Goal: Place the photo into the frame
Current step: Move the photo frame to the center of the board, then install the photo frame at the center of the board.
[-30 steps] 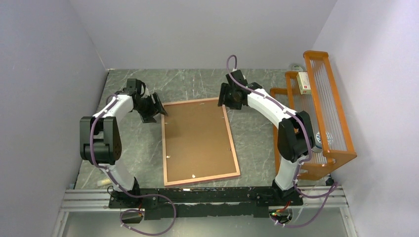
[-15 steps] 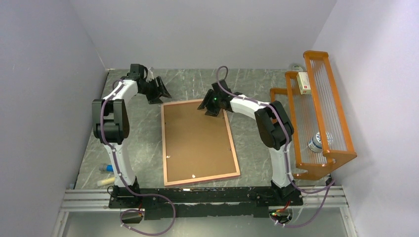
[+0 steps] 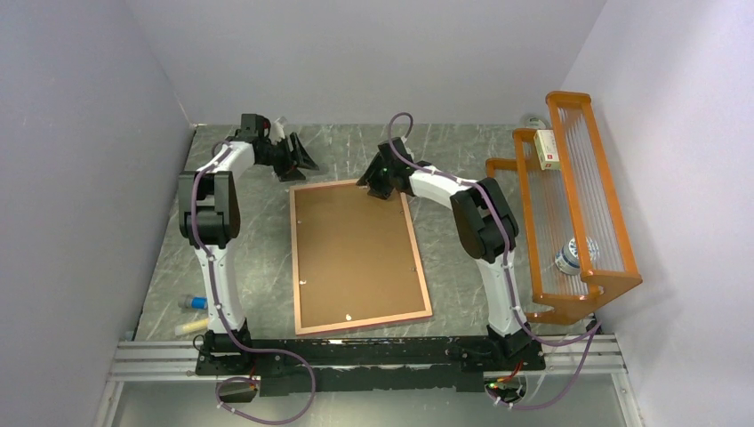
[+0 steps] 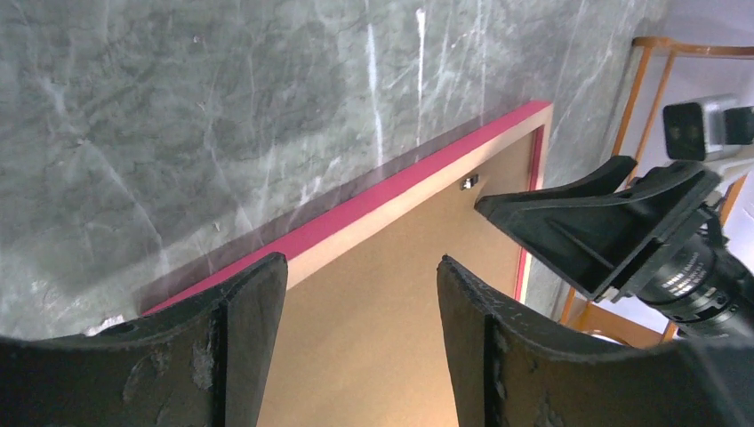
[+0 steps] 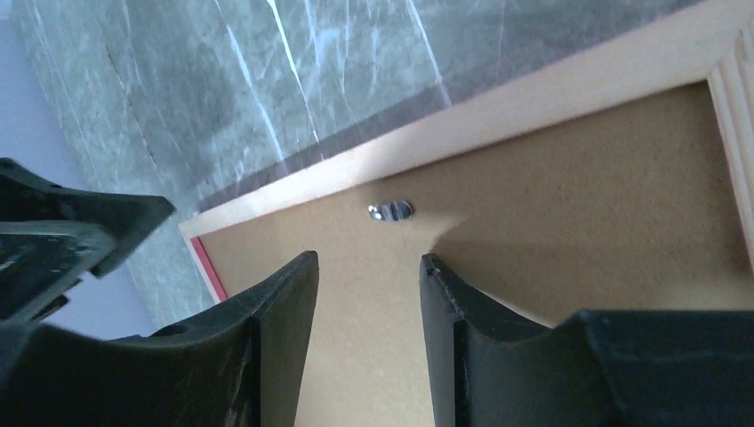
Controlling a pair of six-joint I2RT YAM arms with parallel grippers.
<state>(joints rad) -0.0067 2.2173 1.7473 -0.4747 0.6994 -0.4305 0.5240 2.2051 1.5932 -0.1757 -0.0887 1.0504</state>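
Note:
The frame (image 3: 293, 267) lies face down on the table, its pale wood back up and its pink edge showing (image 4: 373, 200). A brown backing board (image 3: 356, 253) fills it. The photo is not in view. My left gripper (image 3: 302, 162) is open and empty just beyond the frame's far left corner, and in its wrist view (image 4: 360, 276) the jaws stand wide apart above the board. My right gripper (image 3: 372, 182) is open and empty over the frame's far edge (image 5: 533, 98). Its fingers stand just short of a small metal tab (image 5: 391, 211).
An orange wire rack (image 3: 587, 196) stands at the right, holding a small box (image 3: 546, 149) and a round can (image 3: 573, 256). Two small tube-like items (image 3: 191, 302) lie near the left arm's base. Grey walls close in the left, back and right.
Both arms have stretched further out. The left gripper moved up and right to the far left corner. The right gripper swung left and down onto the frame's far edge.

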